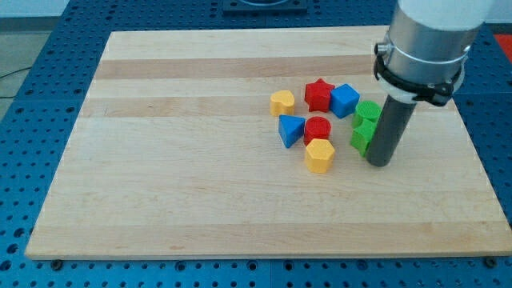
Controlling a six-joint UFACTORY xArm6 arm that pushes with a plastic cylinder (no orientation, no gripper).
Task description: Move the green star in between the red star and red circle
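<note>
While my tip (381, 162), nothing held, touches green star (364, 137), blue cube (345, 100) blocks gap.

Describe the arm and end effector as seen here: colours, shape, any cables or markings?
A pale grey cylindrical arm segment enters from the view's top right, with a black clamp ring around its lower edge. Below hangs a straight dark grey rod ending at my tip. No cables or markings show.

Pale wooden board (200, 160), blue perforated table (48, 48) around it, perhaps cables at left
</note>
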